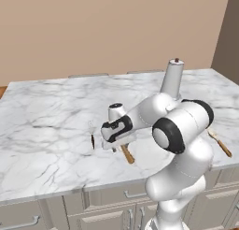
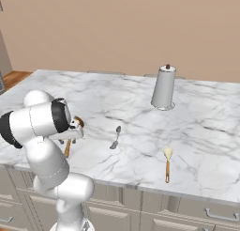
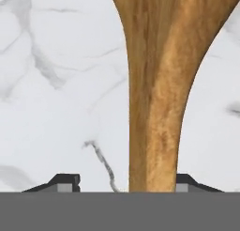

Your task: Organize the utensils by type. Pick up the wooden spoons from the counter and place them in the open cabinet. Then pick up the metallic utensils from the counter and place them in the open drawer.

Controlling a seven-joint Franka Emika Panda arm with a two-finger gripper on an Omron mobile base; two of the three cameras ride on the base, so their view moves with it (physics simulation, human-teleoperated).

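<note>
Lowering my gripper (image 3: 122, 184) over the wooden spoon (image 3: 157, 98) on the worktop (image 1: 46, 112), its fingers spread with the handle between them, one tip beside the wood. I'd centre before pinching: the handle is smooth, grainy, tapering toward a flared bowl. The marble is slick.

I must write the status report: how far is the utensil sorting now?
Nothing looks done: all four utensils lie on the counter. In hand: the fingers straddle the handle of the wooden spoon, not yet clamped. Left: storing it and the pale-headed wooden spoon, then the silver spoon and the dark-handled utensil.
</note>
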